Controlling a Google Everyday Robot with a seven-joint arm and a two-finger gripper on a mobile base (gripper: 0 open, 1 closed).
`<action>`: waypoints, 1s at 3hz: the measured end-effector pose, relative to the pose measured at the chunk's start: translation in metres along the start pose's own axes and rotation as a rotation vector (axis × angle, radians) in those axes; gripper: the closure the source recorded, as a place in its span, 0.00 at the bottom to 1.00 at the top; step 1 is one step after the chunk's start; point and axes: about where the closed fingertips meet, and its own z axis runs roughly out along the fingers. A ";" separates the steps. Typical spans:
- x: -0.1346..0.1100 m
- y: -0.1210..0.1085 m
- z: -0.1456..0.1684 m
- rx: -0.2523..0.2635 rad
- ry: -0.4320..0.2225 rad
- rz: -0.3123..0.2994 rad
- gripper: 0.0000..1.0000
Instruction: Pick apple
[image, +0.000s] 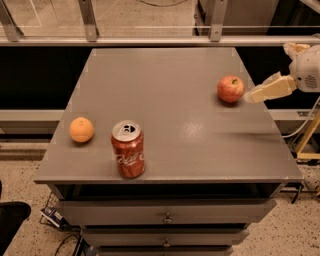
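Observation:
The apple (231, 89) is small, round and red with paler patches. It sits on the grey table top (165, 110) near the right edge. My gripper (255, 95) comes in from the right at the table's right edge. Its cream-coloured finger points left, with the tip just to the right of the apple.
A plain orange fruit (81, 129) lies near the table's left edge. A red Coca-Cola can (128, 149) stands upright near the front. Drawers (165, 218) sit below the top. A rail with posts (150, 40) runs behind the table.

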 end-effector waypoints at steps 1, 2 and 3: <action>-0.006 -0.016 0.026 0.045 -0.150 0.083 0.00; -0.010 -0.014 0.032 0.040 -0.165 0.093 0.00; -0.011 -0.010 0.040 0.011 -0.179 0.123 0.00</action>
